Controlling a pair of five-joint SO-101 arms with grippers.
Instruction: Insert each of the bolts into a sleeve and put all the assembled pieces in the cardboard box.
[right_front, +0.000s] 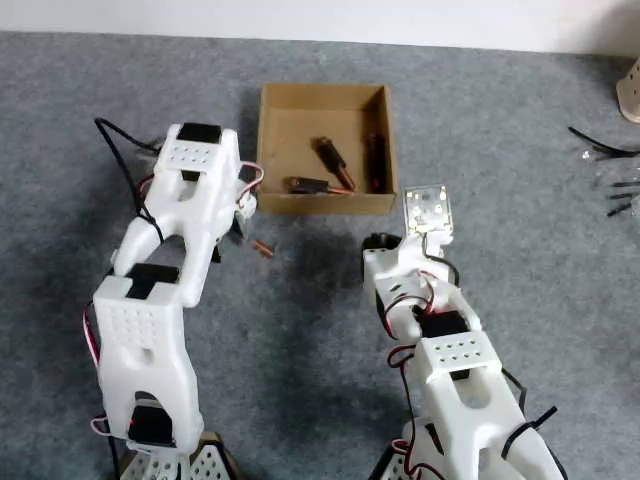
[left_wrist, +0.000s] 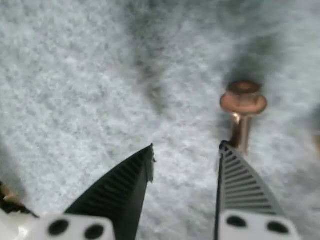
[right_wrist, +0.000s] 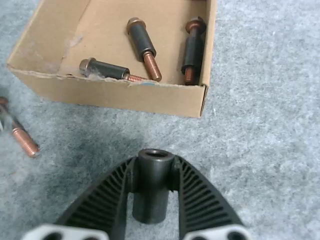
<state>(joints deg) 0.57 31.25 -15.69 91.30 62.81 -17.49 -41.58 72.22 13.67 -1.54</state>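
The left hand (left_wrist: 186, 146) hangs low over the grey, carpet-like worktop (left_wrist: 75, 75), released, with its 2 black fingers (left_wrist: 125, 192) spread apart and nothing between them. A loose copper bolt (left_wrist: 243, 107) lies on the worktop just past the tip of 1 finger. Its flanged head points away from the hand and its shank runs back behind that fingertip (whether the 2 actually touch cannot be told). In the high view this bolt lies between the left arm and the near wall of the cardboard box (right_front: 325, 203), close to the box's near corner on the left arm's side but apart from it.

The right hand (right_wrist: 154, 162) is clenched around a black sleeve (right_wrist: 150, 200). The sleeve stands upright between the ribbed fingers with its open bore facing up. It is held over the worktop just outside the box's near wall, towards the corner on the right arm's side.

Inside the box lie 3 assembled pieces (right_wrist: 142, 46), each a copper bolt through a black sleeve with bare thread showing at 1 end. 1 lies along the near wall, 1 lies slanted near the middle, and 1 rests against the wall on the right arm's side.

A few thin black wires (right_front: 600, 148) lie at the worktop's edge, well apart from the box.
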